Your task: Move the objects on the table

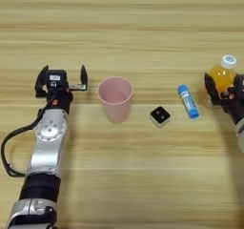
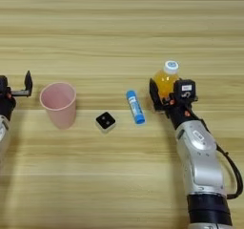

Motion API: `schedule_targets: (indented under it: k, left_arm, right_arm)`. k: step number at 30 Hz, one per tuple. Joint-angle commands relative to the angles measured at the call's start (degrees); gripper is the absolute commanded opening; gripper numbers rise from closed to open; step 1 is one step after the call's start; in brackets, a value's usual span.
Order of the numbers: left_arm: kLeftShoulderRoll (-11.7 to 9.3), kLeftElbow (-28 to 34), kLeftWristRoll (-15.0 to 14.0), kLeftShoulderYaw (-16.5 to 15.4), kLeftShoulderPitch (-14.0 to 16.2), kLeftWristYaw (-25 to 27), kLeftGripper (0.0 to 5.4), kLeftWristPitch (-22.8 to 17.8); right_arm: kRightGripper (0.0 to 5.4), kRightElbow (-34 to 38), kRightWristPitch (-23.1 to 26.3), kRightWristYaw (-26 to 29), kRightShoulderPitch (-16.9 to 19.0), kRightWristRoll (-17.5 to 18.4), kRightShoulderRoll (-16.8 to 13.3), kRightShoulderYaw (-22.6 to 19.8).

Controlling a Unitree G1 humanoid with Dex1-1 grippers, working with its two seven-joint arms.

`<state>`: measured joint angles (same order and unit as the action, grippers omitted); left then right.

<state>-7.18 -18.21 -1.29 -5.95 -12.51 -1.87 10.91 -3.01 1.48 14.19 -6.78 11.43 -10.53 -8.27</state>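
A clear bottle of orange drink [image 2: 166,80] stands upright on the wooden table [image 2: 119,27] at about three o'clock, its long axis vertical; the right gripper [image 2: 164,93] is at it, one black finger on its left side, though I cannot tell whether the fingers clamp it. The white cube [image 2: 105,121] lies at about nine o'clock from that gripper, past the blue stick [image 2: 135,107]; the left gripper [image 1: 63,79], fingers apart, idles at nine o'clock, beyond the pink cup [image 1: 116,98], so the right arm is nearer both.

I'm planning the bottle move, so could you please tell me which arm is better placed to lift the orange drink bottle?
Right. The right end effector already sits around the orange drink bottle, a black finger on each side. The left end effector hangs open beyond the pink cup, far from the bottle.
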Motion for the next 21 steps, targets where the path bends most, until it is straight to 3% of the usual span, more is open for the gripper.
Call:
schedule_targets:
  k: [1,21]
  left_arm:
    - [0.3,-0.1,0.6,0.1,-0.1,-0.4,5.4,-0.7]
    - [0.2,1.5,0.5,-0.5,-0.7,-1.2,5.4,1.4]
  right_arm:
    - [3.62,1.1,-1.2,0.0,-1.0,0.4,-0.1,-0.5]
    - [3.62,10.9,4.3,-1.4,-2.6,1.0,-1.6,-1.8]
